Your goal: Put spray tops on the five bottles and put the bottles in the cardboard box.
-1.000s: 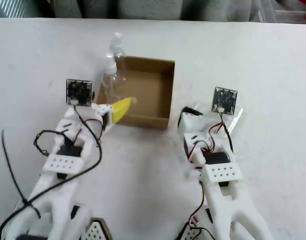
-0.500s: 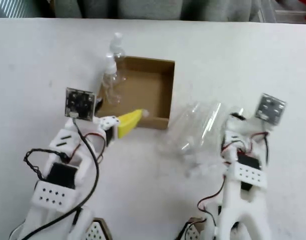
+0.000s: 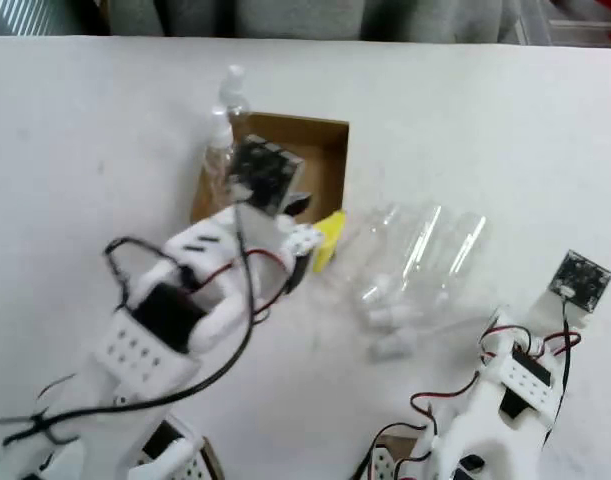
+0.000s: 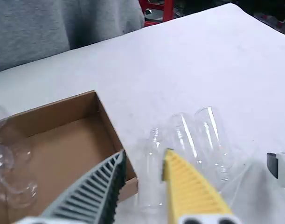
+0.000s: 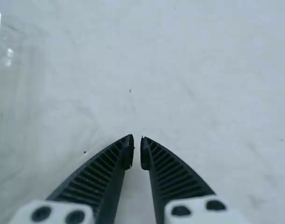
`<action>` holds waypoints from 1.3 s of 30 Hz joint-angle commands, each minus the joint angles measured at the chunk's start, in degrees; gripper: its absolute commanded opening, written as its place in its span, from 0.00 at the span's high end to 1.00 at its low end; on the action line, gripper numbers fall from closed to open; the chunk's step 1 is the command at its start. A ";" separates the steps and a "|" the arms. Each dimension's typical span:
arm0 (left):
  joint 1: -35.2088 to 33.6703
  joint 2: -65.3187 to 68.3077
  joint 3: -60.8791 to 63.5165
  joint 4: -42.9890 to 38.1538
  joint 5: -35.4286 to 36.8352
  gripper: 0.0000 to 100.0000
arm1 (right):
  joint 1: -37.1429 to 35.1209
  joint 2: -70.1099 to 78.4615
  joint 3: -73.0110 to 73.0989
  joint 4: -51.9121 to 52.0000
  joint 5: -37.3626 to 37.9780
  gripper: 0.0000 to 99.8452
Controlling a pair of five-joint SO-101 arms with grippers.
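1. Swung across since the earlier frames, the left arm has left the near-left side of the cardboard box and now stands over its near-right corner. The right arm has drawn back, well clear of the box.
2. Left tool: released, with a clear gap between the grey and yellow fingers and nothing held.
3. Three clear bottles lie side by side on the bench, just ahead of the left tool's tips. The nearest one's neck points away from it; the other two necks point back toward it. One bottle shows through the gap between the fingers.
4. The box sits on the grey-finger side of the left tool, open-topped, its corner just beside the fingertip.
5. Two more bottles, upright and fitted with spray tops, stand at the box wall farthest from the left tool. Whether they are inside or just outside that wall cannot be told.
6. Right tool: clenched, tips all but touching, holding nothing, over bare bench. The lying bottles are off to one side of it, apart.
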 commanded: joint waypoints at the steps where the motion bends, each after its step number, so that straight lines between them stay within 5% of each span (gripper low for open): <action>1: 3.56 11.47 -8.97 -4.84 0.18 0.92 | 3.03 -0.92 -0.18 0.31 3.69 0.98; 10: 3.56 40.66 -25.85 -4.66 0.26 0.77 | 4.97 -0.92 5.19 -6.55 5.45 0.98; 21: 1.98 56.22 -40.88 3.78 0.18 0.77 | -1.27 -0.84 13.63 -13.76 26.11 0.98; 39: 1.01 73.45 -70.15 27.43 -3.78 0.77 | -1.19 -0.92 13.63 -13.49 26.55 0.98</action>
